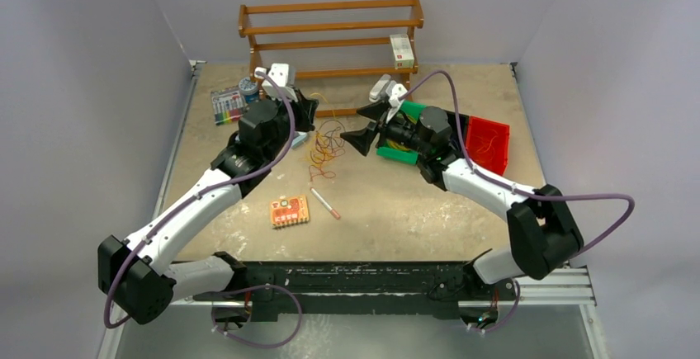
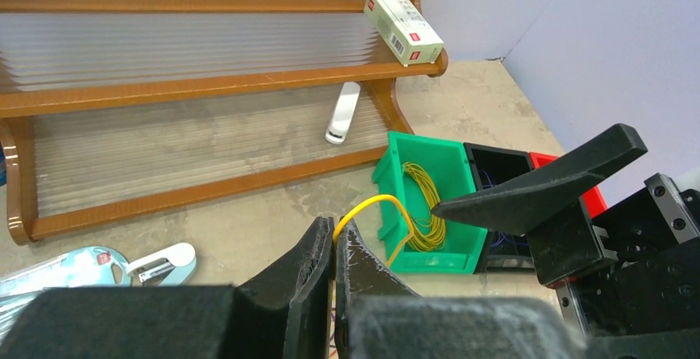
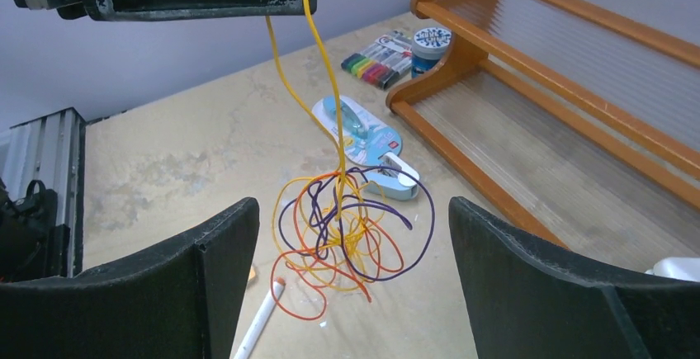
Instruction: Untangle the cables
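The cables (image 3: 347, 235) are a loose tangle of yellow, orange-red and dark blue loops, hanging just above the table (image 1: 396, 210) from a yellow strand (image 3: 309, 45). My left gripper (image 2: 334, 231) is shut on that strand, whose other side arcs out of its tips and back down to the tangle. In the top view the left gripper (image 1: 309, 115) is just left of and above the tangle (image 1: 326, 148). My right gripper (image 3: 353, 210) stands wide open, level with the tangle and facing it, nothing between its fingers (image 3: 223, 268). From above, the right gripper (image 1: 363, 128) is just right of the tangle.
Behind stands a wooden rack (image 1: 330, 29) with a small box (image 1: 402, 49). A green bin (image 2: 429, 202) holding a yellow coil, a black bin and a red bin (image 1: 487, 144) sit under the right arm. Nearby lie a white stick (image 1: 324, 202), an orange card (image 1: 289, 210), markers (image 1: 227, 105) and a stapler pack (image 3: 363, 132).
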### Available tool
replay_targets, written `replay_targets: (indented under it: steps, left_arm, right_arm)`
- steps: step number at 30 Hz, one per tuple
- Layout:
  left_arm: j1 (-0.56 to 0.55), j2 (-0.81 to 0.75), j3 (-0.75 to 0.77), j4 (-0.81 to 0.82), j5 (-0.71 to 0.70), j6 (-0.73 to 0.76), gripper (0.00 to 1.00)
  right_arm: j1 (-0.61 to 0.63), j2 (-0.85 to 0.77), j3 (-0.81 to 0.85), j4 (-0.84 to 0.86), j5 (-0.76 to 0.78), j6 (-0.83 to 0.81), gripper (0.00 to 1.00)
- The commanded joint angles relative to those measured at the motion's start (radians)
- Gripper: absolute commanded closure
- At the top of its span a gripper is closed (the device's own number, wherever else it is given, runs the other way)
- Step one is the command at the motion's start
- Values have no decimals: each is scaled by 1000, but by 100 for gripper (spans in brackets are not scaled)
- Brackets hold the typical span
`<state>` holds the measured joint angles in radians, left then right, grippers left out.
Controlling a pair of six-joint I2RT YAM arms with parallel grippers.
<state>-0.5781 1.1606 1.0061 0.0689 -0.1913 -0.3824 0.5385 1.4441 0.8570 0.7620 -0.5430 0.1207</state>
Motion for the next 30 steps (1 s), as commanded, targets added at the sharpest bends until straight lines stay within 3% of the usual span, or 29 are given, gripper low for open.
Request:
replay_targets:
  steps: [1, 8, 12, 17, 25, 30]
  left_arm:
    - [3, 25, 104, -41, -14, 3, 100]
    - [4, 66, 178, -127, -11, 22, 100]
    - [3, 65, 190, -144, -4, 30, 100]
    - [3, 65, 211, -178, -3, 42, 100]
    - [3, 67, 232, -186, 31, 36, 100]
    - [4, 114, 334, -274, 67, 36, 100]
  right_arm:
    - [13, 38, 58, 103, 11, 19, 15]
    - [41, 144, 149, 177, 67, 47, 20]
    - [42, 184, 141, 263, 191, 100, 28]
    - [41, 232, 120, 350, 284, 133, 30]
    - [44, 315, 205, 253, 316, 132, 32]
    - [50, 358, 260, 226, 292, 124, 32]
